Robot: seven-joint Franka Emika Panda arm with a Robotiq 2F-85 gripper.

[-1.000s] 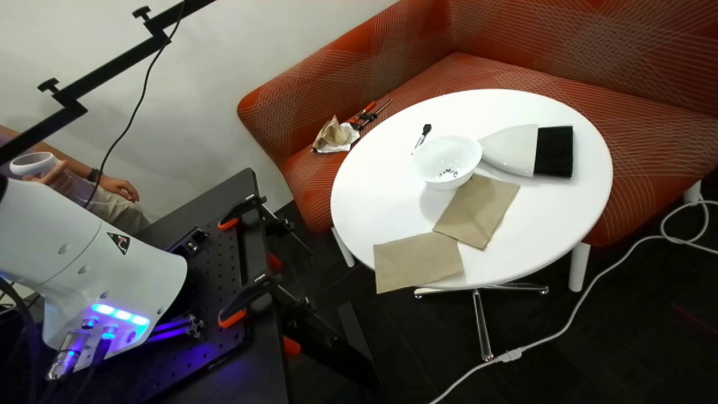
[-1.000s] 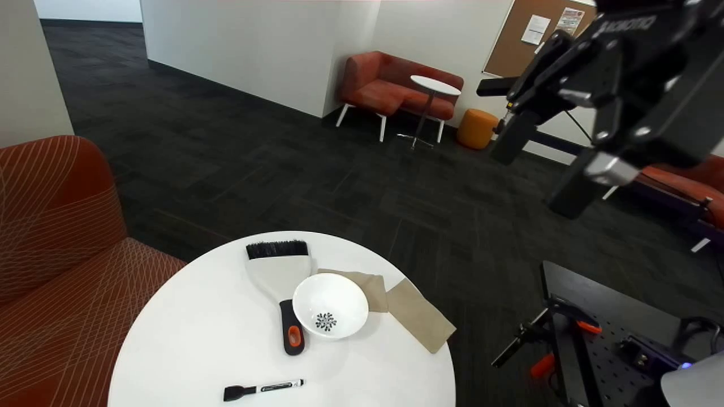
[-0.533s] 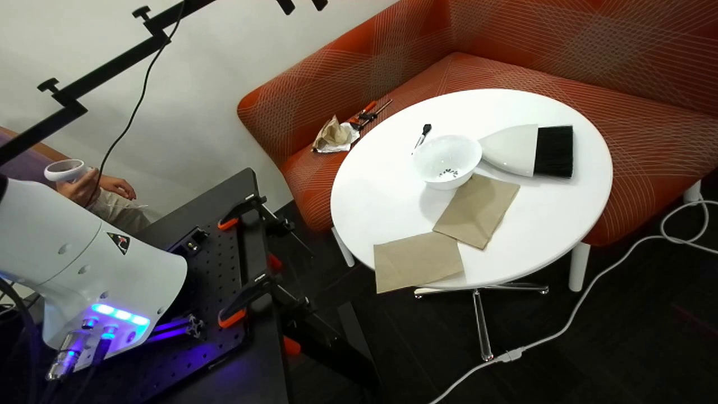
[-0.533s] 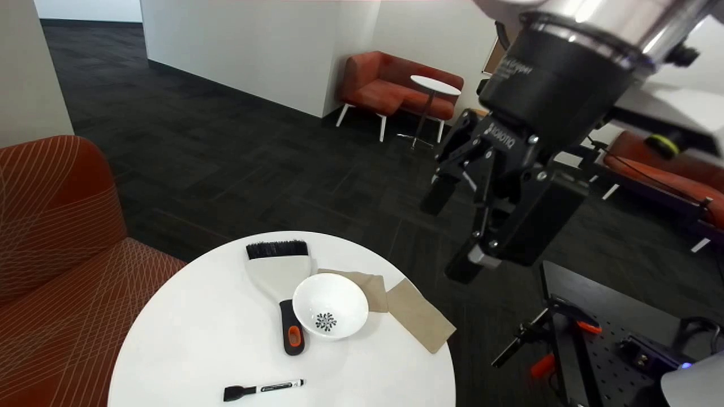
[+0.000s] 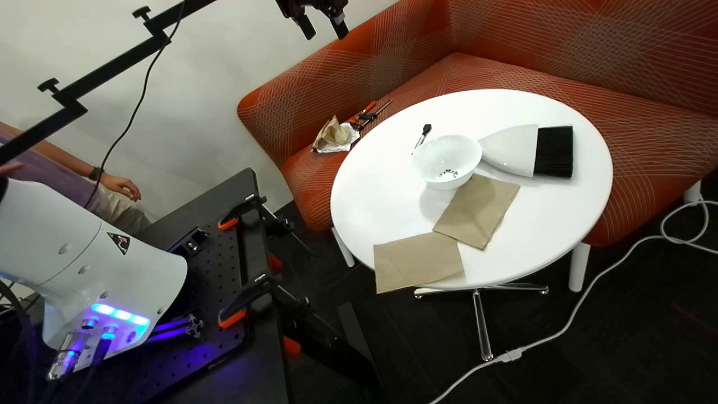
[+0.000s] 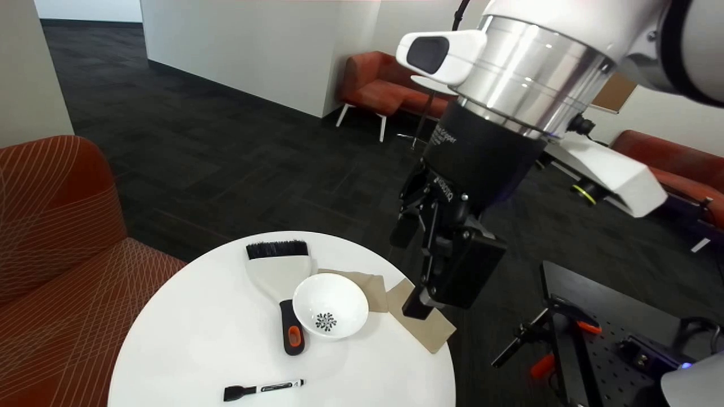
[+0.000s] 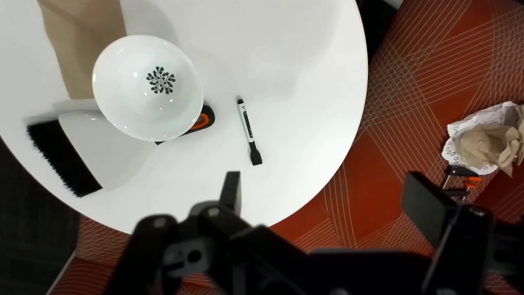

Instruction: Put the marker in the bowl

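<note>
The marker (image 6: 271,388) is a thin white-and-black pen with a broad dark end. It lies flat on the white table, apart from the bowl, and also shows in the wrist view (image 7: 246,123) and in an exterior view (image 5: 420,136). The white bowl (image 6: 329,299) stands upright with a dark pattern inside; it also shows in the wrist view (image 7: 139,96) and in an exterior view (image 5: 446,163). My gripper (image 7: 321,184) is open and empty, high above the table. It shows in both exterior views (image 5: 322,29) (image 6: 410,271).
A brush (image 6: 280,274) with an orange-black handle lies against the bowl. Two tan cloths (image 5: 477,210) (image 5: 418,261) lie on the round white table (image 5: 381,196). A red couch (image 5: 645,112) borders the table, with crumpled paper (image 5: 334,136) and a clamp (image 5: 367,116) on it.
My gripper has moved down and over toward the table, entering an exterior view from its top edge. It stays open. The marker and bowl have not moved.
</note>
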